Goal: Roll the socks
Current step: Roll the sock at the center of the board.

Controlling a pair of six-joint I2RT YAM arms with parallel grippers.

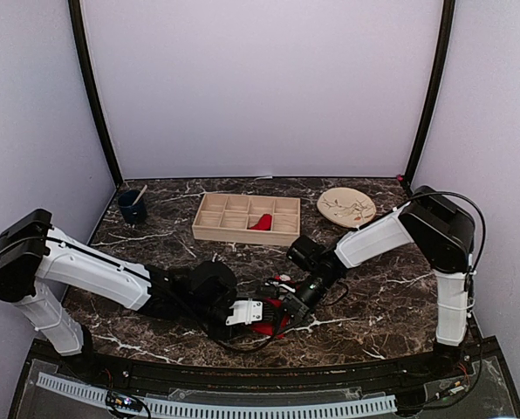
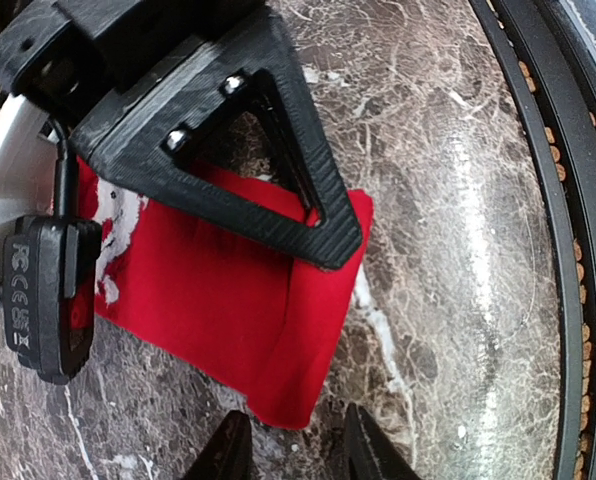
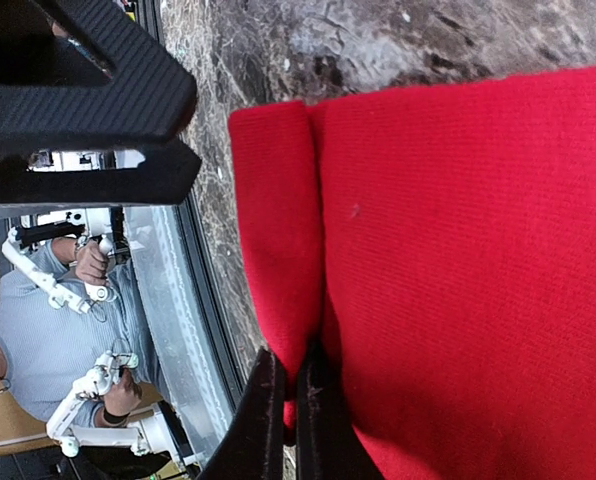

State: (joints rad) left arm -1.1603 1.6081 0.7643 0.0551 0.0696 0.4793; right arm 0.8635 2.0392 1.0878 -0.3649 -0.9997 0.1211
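Well to the near side of the wooden tray, close to the front edge of the marble worktop, the near sock lies flat, with a white patch showing at one end. Both arms meet over it. The right end effector is closed tight on a thin fold at the sock's edge, with red cloth pinched between its fingers. The left end effector stands narrowly apart and holds nothing, the sock's corner lying just at the mouth of its gap. The second sock sits farther back inside the tray, in a compartment right of its centre. Beyond the tray's right end is a round plate, and off its left end a dark cup. The right side's hold looks slight, on the rim of the cloth only, so a pull to start the roll could draw the fold out of the fingers. The left fingers may close short of the corner and catch nothing, or take a single layer and skew the roll. The two end effectors also crowd each other and could knock together. If the cloth slides over the smooth marble it may drag instead of turning over.
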